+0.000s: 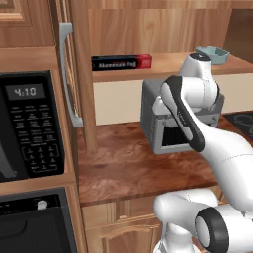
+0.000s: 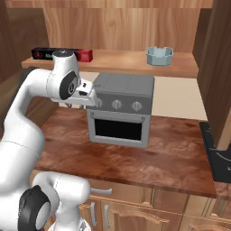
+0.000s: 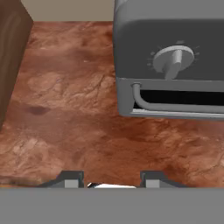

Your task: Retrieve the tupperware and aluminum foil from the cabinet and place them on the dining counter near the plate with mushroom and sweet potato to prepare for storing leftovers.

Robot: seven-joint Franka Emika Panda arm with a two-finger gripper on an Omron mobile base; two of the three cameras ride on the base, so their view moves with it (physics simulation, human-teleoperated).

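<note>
Wood cabinet (image 1: 148, 29) fills my view. On my left the microwave (image 1: 29, 123) clock reads 4:10; foil (image 1: 121, 63), lettered "Aluminum Foil", then tub (image 2: 159, 55) sit on the shelf. My gripper (image 3: 111, 180) hangs spread, holding nothing, beside the toaster oven (image 2: 121, 110).

Around me the light is even and soft, a dim shadow pooling under the toaster oven (image 2: 119, 110) on the counter (image 2: 135, 153), with no glare and everything slightly soft-edged.
</note>
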